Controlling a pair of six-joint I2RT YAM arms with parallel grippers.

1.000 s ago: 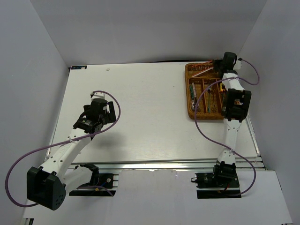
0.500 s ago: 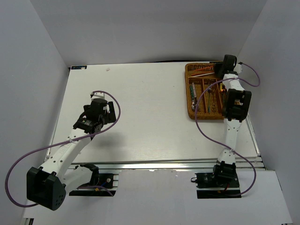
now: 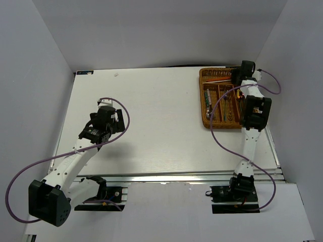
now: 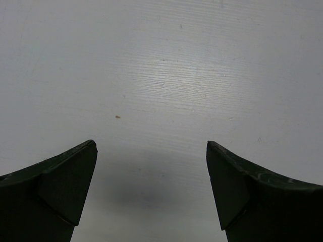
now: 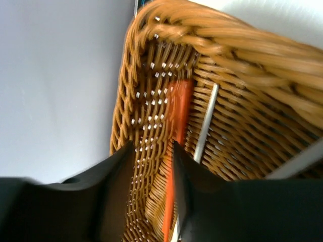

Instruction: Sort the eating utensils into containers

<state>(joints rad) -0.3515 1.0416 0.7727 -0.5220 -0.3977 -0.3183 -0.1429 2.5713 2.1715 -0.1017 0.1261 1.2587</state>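
Two chopsticks sit in the crosswise slot [image 5: 151,91] at the far end of the wicker tray [image 3: 201,96]: a red chopstick [image 5: 179,116] with a silver chopstick [image 5: 206,121] just beside it; more cutlery [image 3: 209,103] fills the long slots.

The right gripper [image 5: 153,148] hangs low over that slot, close to the corner wall; its fingers have a slim gap with wicker and the red chopstick showing through, so nothing's pinched. My read is it's at the drop-off, so the job is getting out clean. I'd go straight up and keep that gap as is; the red one runs right alongside a finger [image 5: 189,191], so any sideways drift could drag it or snag the weave.

The left gripper [image 4: 151,146] is well away, spread wide above bare table [image 4: 166,75], holding nothing; leave it parked.
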